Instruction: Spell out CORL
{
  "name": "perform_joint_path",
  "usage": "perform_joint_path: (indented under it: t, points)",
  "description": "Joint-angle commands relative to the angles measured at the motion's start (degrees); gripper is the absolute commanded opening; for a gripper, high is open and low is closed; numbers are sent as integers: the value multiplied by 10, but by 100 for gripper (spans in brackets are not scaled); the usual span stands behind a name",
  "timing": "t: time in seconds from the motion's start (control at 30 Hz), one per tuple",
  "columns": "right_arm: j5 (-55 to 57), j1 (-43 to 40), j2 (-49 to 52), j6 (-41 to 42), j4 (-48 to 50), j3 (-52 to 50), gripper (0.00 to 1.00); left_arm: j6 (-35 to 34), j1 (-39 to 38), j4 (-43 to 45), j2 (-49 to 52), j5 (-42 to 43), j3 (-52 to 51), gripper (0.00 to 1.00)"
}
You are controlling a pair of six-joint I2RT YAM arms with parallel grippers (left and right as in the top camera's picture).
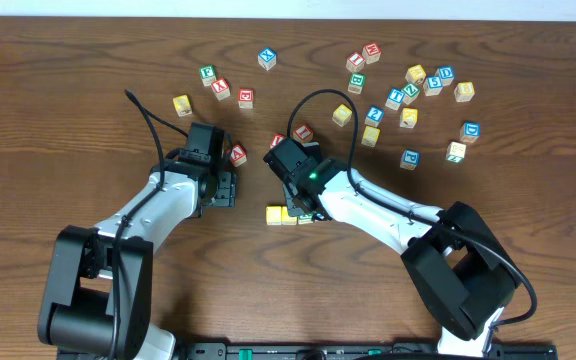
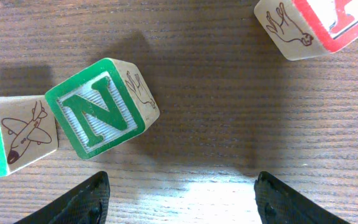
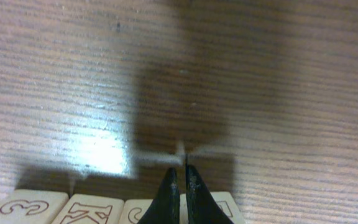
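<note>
A short row of cubes lies at the table's front middle. Two yellow-faced cubes [image 1: 273, 213] [image 1: 289, 214] show, then a cube with a green edge [image 1: 307, 217] half hidden under my right gripper [image 1: 304, 203]. In the right wrist view the row's pale side faces [image 3: 89, 210] run along the bottom edge. My right gripper [image 3: 182, 173] is shut and empty, its tips just beyond the row. I cannot read the R or L faces. My left gripper [image 2: 180, 182] [image 1: 225, 188] is open and empty over bare wood, apart from the row.
In the left wrist view a green N cube [image 2: 101, 107], an airplane-sided cube [image 2: 20, 134] and a red-bordered cube [image 2: 319, 25] lie ahead of the fingers. A red cube [image 1: 237, 154] sits by the left gripper. Several loose cubes are scattered at the back right [image 1: 415, 74] and back left [image 1: 208, 74].
</note>
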Motion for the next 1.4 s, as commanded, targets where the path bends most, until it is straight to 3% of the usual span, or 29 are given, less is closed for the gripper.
perform_joint_path:
  t: [0.0,1.37]
  points:
    - [41,6,7,10,6,-1,1,-2,2,1,1,-7,16,73]
    - [41,-19,7,35,-33,-1,1,-2,2,1,1,-7,16,73]
